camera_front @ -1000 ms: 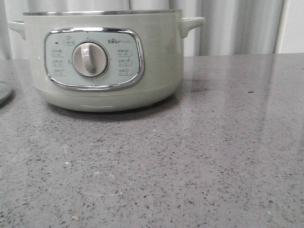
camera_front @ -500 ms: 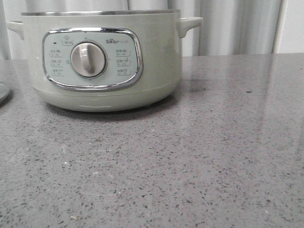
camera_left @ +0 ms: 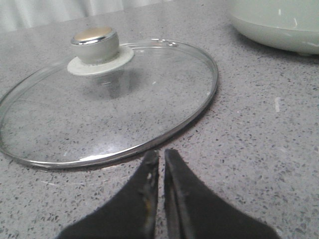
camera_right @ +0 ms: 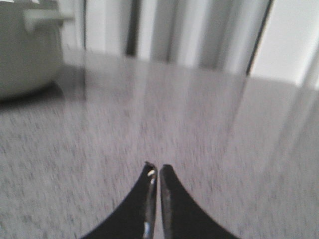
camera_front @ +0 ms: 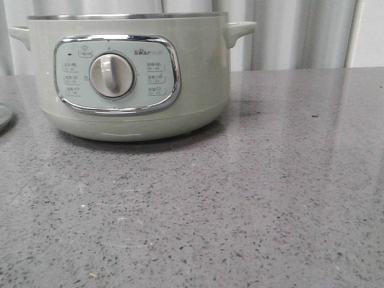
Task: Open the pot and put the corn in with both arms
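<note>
The pale sage-green pot (camera_front: 129, 78) stands on the grey speckled table (camera_front: 252, 198) at the back left, its dial panel (camera_front: 117, 74) facing me and no lid on its metal rim. Its base shows in the left wrist view (camera_left: 279, 22) and its side and handle in the right wrist view (camera_right: 25, 50). A glass lid (camera_left: 107, 99) with a pale knob (camera_left: 95, 44) lies flat on the table; its edge shows in the front view (camera_front: 3, 117). My left gripper (camera_left: 160, 155) is shut and empty just off the lid's rim. My right gripper (camera_right: 157, 171) is shut and empty over bare table. The corn is out of view.
Pale curtains (camera_front: 300, 33) hang behind the table's far edge. The table runs wide to the right of the pot and in front of it.
The pot sits in the same place on the table as a second ago. Nothing has visibly changed.
</note>
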